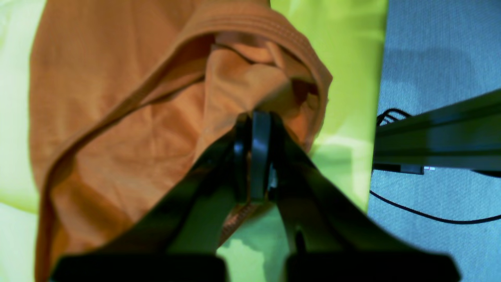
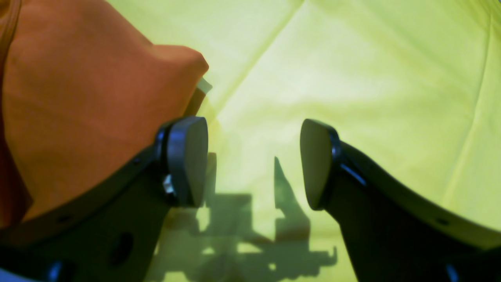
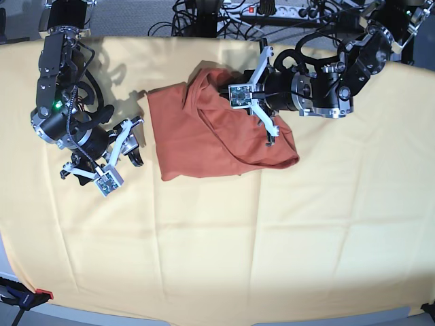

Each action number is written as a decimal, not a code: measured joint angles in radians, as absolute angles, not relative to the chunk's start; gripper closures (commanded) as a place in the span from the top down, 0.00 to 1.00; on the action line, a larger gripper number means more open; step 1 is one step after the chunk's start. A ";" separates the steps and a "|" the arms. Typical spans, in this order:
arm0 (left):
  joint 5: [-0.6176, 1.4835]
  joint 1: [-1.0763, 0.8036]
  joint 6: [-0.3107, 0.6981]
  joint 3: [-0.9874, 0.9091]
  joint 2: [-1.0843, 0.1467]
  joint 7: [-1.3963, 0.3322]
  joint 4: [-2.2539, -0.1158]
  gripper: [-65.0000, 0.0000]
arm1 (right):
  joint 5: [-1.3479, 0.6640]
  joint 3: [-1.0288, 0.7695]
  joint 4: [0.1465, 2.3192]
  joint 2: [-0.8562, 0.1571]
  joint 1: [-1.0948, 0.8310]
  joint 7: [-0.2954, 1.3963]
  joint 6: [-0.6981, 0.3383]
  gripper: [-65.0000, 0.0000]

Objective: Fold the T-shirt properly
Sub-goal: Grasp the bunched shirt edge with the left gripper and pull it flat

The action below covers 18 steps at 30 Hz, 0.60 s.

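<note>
Now left pincer [image 1: 254,156] (closed) grips T-shirt [image 3: 204,132].

The T-shirt [image 3: 211,136] lies on the cloth [image 3: 224,251] that covers the table, toward its far side and near the middle. The left gripper [image 3: 270,134] sits on the shirt's right part, pinching a fold of it. The right gripper [image 3: 134,141] rests over the cloth just left of the shirt, its jaws apart. Cables [image 3: 224,13] lie behind the cloth's far edge.
</note>
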State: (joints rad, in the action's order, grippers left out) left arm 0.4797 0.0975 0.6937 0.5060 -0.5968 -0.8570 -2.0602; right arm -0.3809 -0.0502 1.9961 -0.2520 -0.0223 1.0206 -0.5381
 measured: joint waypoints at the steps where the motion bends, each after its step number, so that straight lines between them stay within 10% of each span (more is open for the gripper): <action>1: 0.502 0.097 0.694 0.496 -0.601 -0.864 -2.070 0.00 | -0.381 -0.050 1.996 -0.252 -0.022 1.021 -0.538 0.60; 18: 0.712 0.097 0.694 0.414 -0.801 -0.943 -2.127 0.00 | -0.381 -0.050 1.996 -0.252 -0.022 1.021 -0.538 0.60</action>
